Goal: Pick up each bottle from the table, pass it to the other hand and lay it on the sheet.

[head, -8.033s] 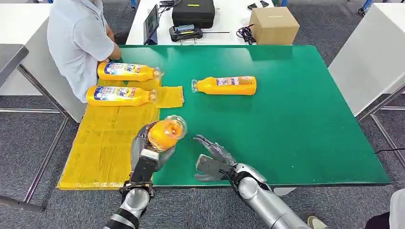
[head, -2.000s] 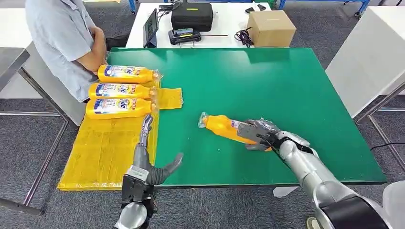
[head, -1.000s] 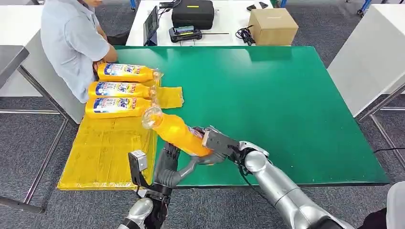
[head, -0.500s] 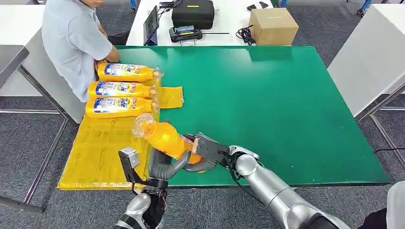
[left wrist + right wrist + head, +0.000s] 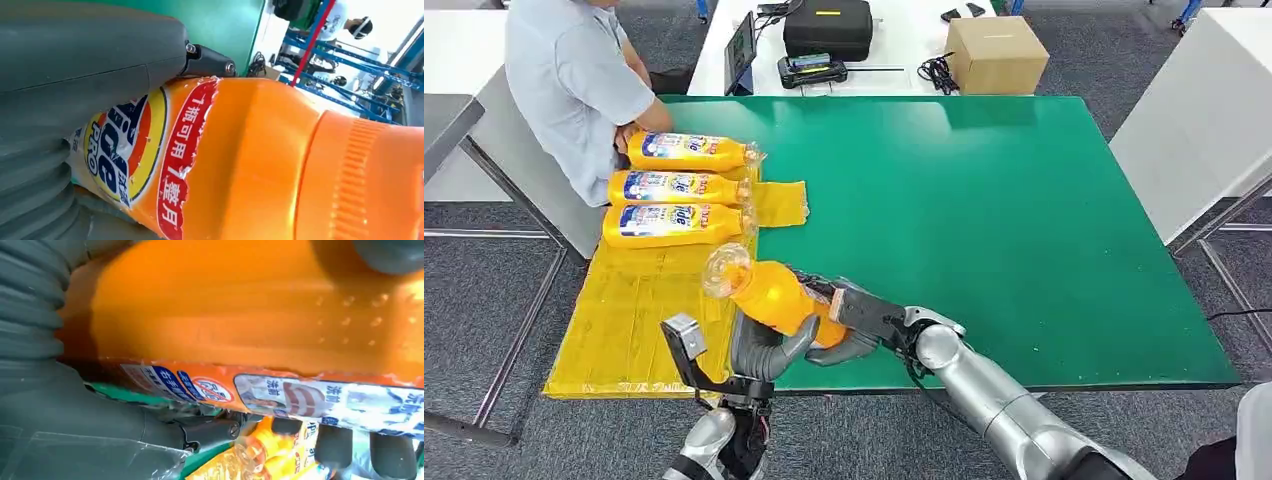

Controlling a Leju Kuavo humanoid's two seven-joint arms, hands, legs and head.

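Bottle: orange detergent bottle (image 5: 769, 293) held in air, over near bench (image 5: 1024, 220) edge beside yellow sheet (image 5: 639, 300).
Right robot hand (image 5: 849, 318): open round base.
Left robot hand (image 5: 764, 345): fingers cupping body from below.
Risk: left doesn't grip firmly → drops off the edge.

The left robot hand (image 5: 762, 347) grips the orange bottle; the right robot hand (image 5: 856, 320) is open around it (image 5: 769, 293).

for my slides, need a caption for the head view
The left hand holds an orange bottle, the right hand open around it, mid-handover beside the yellow sheet.
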